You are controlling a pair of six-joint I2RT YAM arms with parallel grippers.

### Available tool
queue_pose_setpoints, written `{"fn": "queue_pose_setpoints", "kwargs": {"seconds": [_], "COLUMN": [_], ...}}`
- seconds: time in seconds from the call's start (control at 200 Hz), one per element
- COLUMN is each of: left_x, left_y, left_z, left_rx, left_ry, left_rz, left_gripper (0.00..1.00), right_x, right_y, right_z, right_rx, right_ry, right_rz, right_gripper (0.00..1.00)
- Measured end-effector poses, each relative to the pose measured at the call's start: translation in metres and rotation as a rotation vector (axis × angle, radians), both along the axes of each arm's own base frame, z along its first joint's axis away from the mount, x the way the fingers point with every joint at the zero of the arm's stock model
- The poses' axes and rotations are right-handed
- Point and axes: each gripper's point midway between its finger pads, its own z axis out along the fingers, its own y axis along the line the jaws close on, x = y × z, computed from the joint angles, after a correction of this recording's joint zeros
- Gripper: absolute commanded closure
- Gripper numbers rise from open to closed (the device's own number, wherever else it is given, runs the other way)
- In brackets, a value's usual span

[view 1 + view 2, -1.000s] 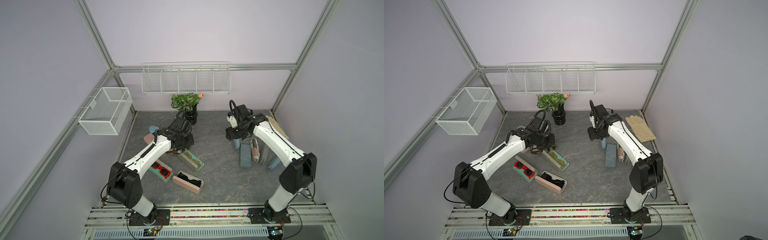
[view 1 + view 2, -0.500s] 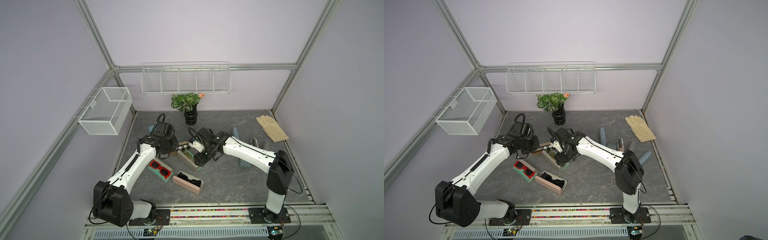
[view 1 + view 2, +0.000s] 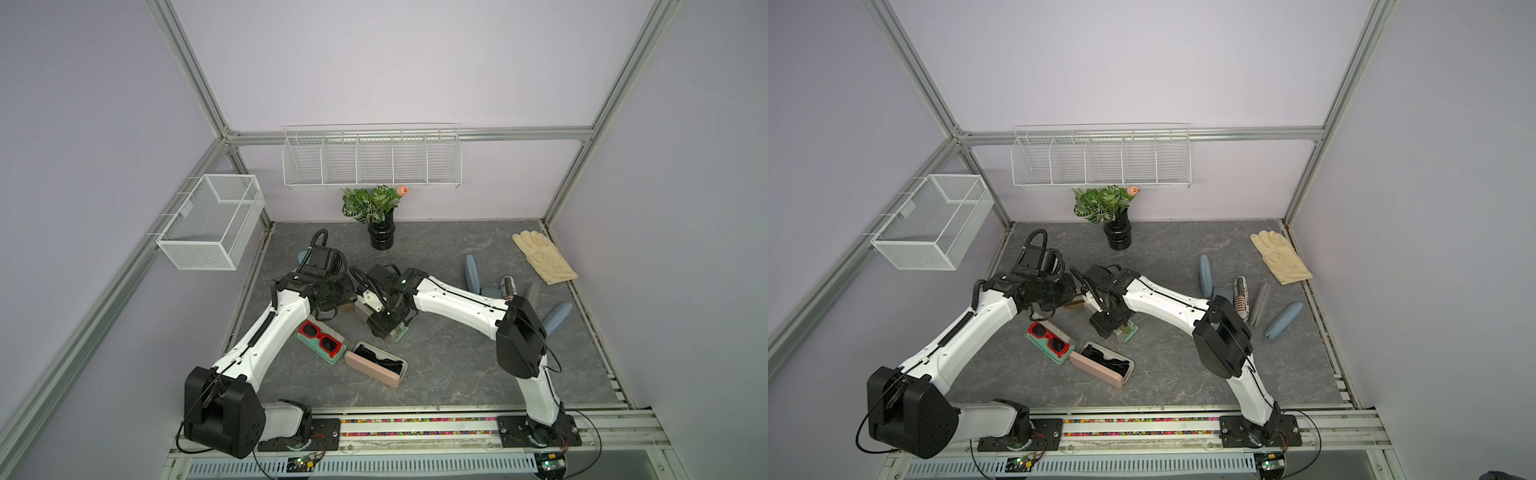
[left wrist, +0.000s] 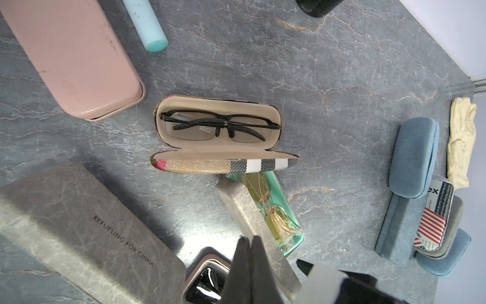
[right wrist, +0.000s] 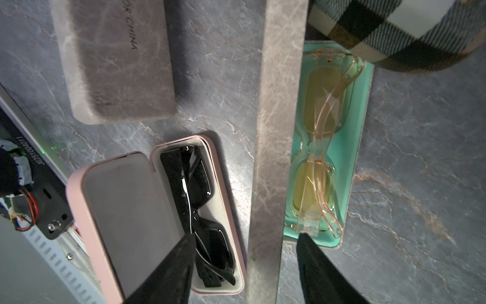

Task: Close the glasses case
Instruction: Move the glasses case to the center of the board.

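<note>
**Mint case: lid on edge, ready to be tipped shut**

I judge the closing push itself is in hand. My right end effector (image 5: 246,237) is spread and straddles the near end of the mint case's (image 5: 355,118) lid (image 5: 276,131). One finger is on the tray side and one is outside, and neither pinches the lid. The lid stands almost upright on its long hinge. Next I need a sideways sweep that tips it over the tray, then a press down until it seats. My left end effector (image 4: 248,239) is pressed together, holds nothing and hangs above the mint case.

Materials, from the near side outward:

- **Nearer than the mint case:** an open pink case (image 5: 75,200) with rounded corners and a smooth matte shell holds glossy black glasses (image 5: 200,189). Beside it, red sunglasses (image 3: 319,336) lie in another open case.
- **The mint case itself:** it is a long, flat-sided box. The outside is a grey, stone-veined wrap that looks slightly rough. The lining is soft mint, and it holds clear yellow-tinted plastic glasses (image 5: 315,179).
- **At its far end:** an open plaid case (image 4: 223,165) in woven fabric with a beige lining holds thin black frames (image 4: 221,123). Its lid overlaps that end of the mint case, so it may foul the closing.
- **Beyond:** the vase (image 3: 381,237) stands at the back of the grey marbled table (image 3: 457,365).
</note>
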Motion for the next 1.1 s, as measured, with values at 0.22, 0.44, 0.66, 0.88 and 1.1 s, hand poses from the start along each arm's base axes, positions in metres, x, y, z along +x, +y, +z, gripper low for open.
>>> {"fn": "queue_pose_setpoints", "kwargs": {"seconds": [0.22,0.44,0.66,0.88,1.1], "left_x": [-0.001,-0.001,-0.003,-0.001,0.001], "left_y": [0.005,0.006,0.004,0.000,-0.006], "left_z": [-0.002,-0.003,-0.006,-0.007,-0.010], "left_rx": [0.002,0.002,-0.007,-0.023,-0.045], "left_ry": [0.008,0.008,0.017,0.017,0.025], "left_rz": [0.013,0.012,0.002,-0.008,-0.023], "left_gripper": [1.00,1.00,1.00,1.00,1.00], "right_x": [0.002,0.003,0.004,0.007,0.018], "right_y": [0.000,-0.002,-0.003,-0.015,-0.047], "right_z": [-0.013,-0.016,-0.019,-0.019,-0.019], "right_rx": [-0.031,-0.044,-0.052,-0.046,-0.064], "right_ry": [0.009,0.008,0.003,-0.003,0.000], "right_rz": [-0.003,-0.014,-0.024,-0.063,-0.156], "right_gripper": [0.63,0.77,0.83,0.84,0.85]}}
